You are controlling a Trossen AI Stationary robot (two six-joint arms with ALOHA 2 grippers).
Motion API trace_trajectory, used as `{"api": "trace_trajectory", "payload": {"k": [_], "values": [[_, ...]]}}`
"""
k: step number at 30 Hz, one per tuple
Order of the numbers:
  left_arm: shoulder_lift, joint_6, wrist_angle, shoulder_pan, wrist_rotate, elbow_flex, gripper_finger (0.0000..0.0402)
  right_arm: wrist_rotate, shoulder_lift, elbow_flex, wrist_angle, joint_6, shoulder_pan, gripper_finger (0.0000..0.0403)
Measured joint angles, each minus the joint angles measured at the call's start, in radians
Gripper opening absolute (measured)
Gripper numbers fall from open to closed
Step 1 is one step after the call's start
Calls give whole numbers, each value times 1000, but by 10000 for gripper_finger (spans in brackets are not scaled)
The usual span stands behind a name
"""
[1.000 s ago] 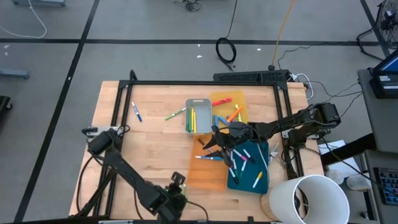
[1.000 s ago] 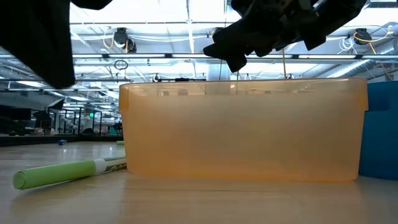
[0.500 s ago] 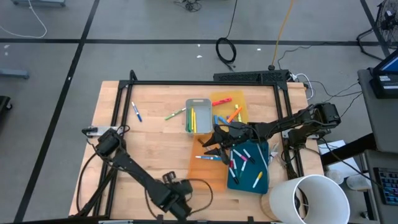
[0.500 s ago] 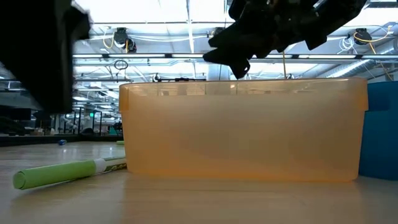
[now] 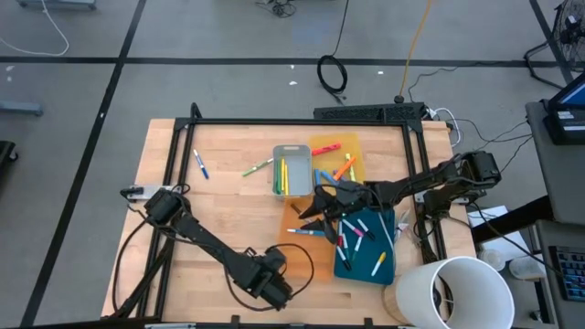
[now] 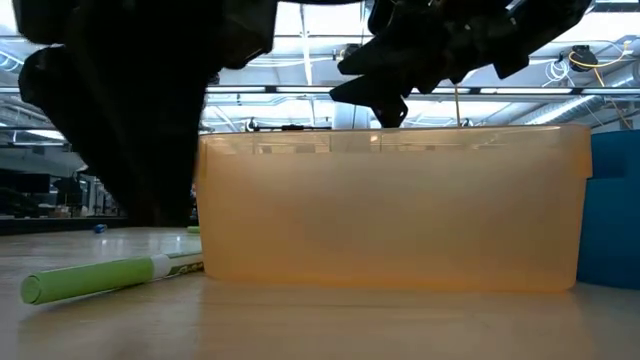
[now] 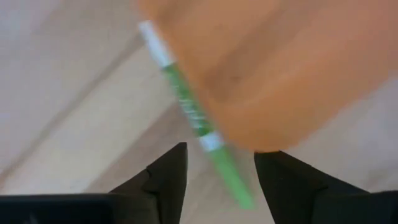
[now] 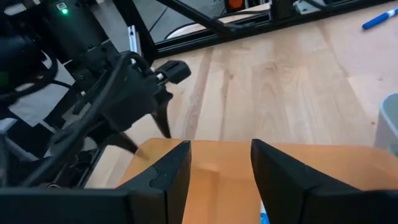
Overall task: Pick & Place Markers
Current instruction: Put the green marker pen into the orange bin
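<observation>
1. My left gripper (image 7: 217,171) sits low at the near edge of the table (image 5: 219,210), just beside the near corner of the orange tray (image 6: 390,205). Its jaws stand apart with nothing between them; the green marker (image 7: 193,118) lies on the wood just ahead of the fingertips.
2. Risk: that marker rests right against the tray wall. If I close from this angle, one finger may catch the tray and push it, or pinch only the cap end so the marker pivots and slips out.
3. Risk: the marker is a smooth round stick on smooth planks, so I judge a glancing touch would roll it under the tray's lip or off toward the table edge.
4. My right gripper (image 8: 221,165) hangs over the orange tray with jaws apart and empty. Both arms are working near one tray, so a careless reach could bring them together.
5. The other markers are scattered: a few in the grey tray (image 5: 291,171), several on the yellow tray (image 5: 338,157), more in the blue tray (image 5: 367,242), one blue one (image 5: 200,164) alone on the far left of the wood.
6. Materials: the orange tray is translucent plastic with rounded corners and straight walls; the table is pale jointed wood in a black metal frame; a white bucket (image 5: 452,292) stands at the near right corner.
</observation>
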Motion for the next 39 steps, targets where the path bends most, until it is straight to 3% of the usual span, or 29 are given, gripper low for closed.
{"api": "trace_trajectory", "payload": {"k": [5,10,16,24,28,34,39], "values": [[0,-7,69,-8,25,-12,197,-1,0,0,-12,0,22,155],[0,-79,65,-14,69,-84,198,-2,0,0,-12,-7,45,155],[-11,-65,191,-10,96,-170,198,-2,0,0,-12,-8,71,155],[-7,-31,131,-12,110,-179,196,0,0,0,-18,-6,114,155],[-5,-17,115,-17,103,-179,160,0,0,0,-18,-7,139,155],[-4,17,72,-42,48,-181,35,1,0,0,-17,-27,172,155],[-12,-3,-38,-94,9,-182,31,2,0,0,-17,-27,182,155]]}}
